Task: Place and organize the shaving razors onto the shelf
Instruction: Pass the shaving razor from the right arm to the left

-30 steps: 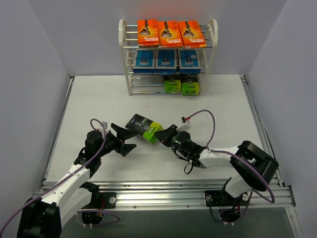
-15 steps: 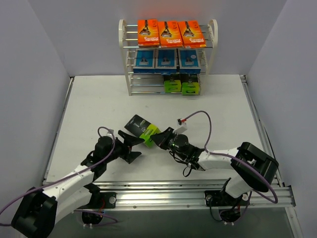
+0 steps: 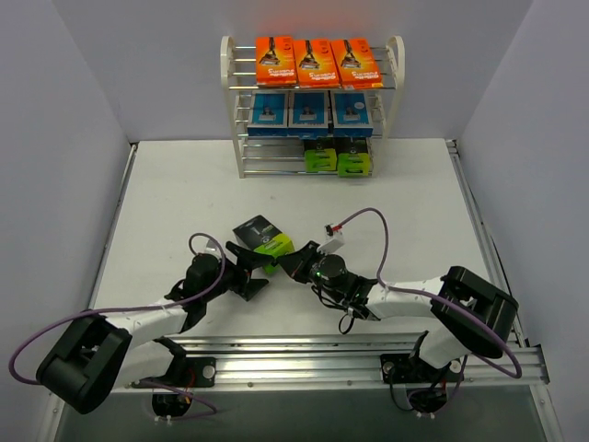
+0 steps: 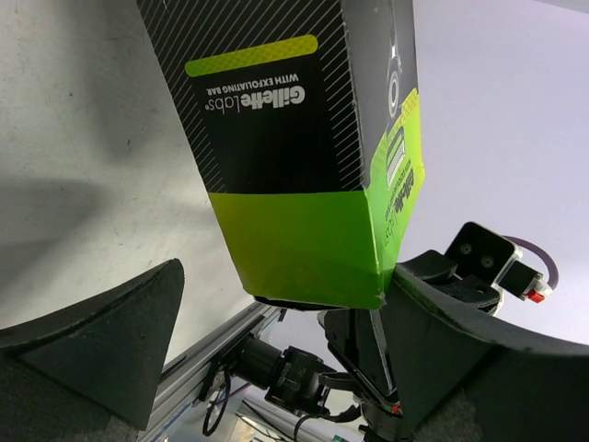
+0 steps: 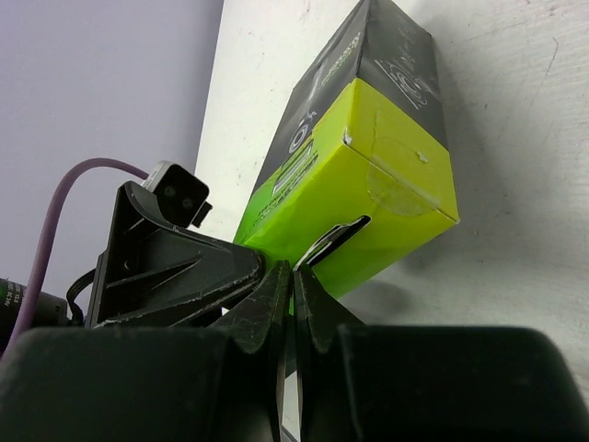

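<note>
On the table [image 3: 184, 193], your left gripper [image 3: 256, 273] stands spread wide beside the box [image 3: 264, 238], holding nothing; your right gripper [image 3: 283, 266] is pressed shut at its green end.

1 shelf [image 3: 225, 60] slot free (bottom-left, seemingly).

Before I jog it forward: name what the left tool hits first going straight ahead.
The open left tool would most likely meet the razor box, its lime-green end just ahead; depth is unclear.
</note>
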Available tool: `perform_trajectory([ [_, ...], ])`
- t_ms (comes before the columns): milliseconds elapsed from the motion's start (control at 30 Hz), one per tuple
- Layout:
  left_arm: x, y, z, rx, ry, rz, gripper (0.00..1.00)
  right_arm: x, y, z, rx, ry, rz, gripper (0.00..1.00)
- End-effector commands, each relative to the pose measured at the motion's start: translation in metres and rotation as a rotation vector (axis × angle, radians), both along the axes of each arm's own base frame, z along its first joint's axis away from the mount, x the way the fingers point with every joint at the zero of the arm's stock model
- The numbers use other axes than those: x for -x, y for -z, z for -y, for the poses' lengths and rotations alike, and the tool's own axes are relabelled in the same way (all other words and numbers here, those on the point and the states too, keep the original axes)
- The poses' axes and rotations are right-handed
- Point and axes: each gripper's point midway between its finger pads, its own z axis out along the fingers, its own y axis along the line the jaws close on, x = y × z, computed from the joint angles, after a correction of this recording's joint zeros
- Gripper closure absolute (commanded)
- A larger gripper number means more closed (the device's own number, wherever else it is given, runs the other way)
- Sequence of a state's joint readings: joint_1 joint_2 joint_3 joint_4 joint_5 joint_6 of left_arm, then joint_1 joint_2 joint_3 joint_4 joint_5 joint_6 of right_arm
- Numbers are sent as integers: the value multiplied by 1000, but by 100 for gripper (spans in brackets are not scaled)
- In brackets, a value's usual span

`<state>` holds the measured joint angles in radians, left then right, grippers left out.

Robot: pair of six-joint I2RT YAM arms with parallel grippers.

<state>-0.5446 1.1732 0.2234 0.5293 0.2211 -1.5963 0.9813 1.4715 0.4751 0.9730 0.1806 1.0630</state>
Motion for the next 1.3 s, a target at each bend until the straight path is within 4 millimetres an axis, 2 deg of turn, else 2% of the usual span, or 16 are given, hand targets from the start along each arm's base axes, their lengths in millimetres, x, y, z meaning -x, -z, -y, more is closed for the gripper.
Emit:
perform_trajectory([
  [0, -18, -14, -9, 34, -102, 72, 6, 6, -54, -15, -146, -30, 89, 100],
  [300, -24, -27, -28, 2, -203, 108, 6, 20, -47, -23, -153, -75, 72, 100],
  [567, -22, -18, -36, -33, -232, 93, 6, 31, -35, -33, -174, -108, 45, 100],
  [700, -20, -14, -39, -41, -242, 89, 0, 37, -33, -38, -165, -123, 46, 100],
  [733, -19, -12, -40, -51, -242, 85, 9, 39, -32, -38, -163, -124, 45, 100],
  [833, -18, -14, -44, -51, -253, 98, 20, 39, -28, -37, -154, -123, 42, 100],
  [867, -17, -16, -44, -49, -254, 106, 22, 39, -27, -36, -150, -121, 40, 95],
  [933, -15, -14, -46, -52, -254, 108, 29, 39, -25, -36, -146, -120, 40, 94],
  [1033, -13, -13, -48, -56, -258, 115, 35, 40, -23, -34, -144, -118, 37, 85],
  [1100, -12, -12, -50, -59, -261, 117, 38, 40, -22, -33, -142, -114, 33, 67],
  [1133, -11, -9, -52, -68, -263, 117, 39, 41, -22, -32, -140, -117, 31, 54],
  [1233, -10, -12, -52, -79, -252, 144, 40, 41, -21, -28, -128, -109, 30, 40],
  [1267, -11, -15, -53, -82, -249, 161, 40, 42, -19, -26, -121, -106, 26, 38],
])
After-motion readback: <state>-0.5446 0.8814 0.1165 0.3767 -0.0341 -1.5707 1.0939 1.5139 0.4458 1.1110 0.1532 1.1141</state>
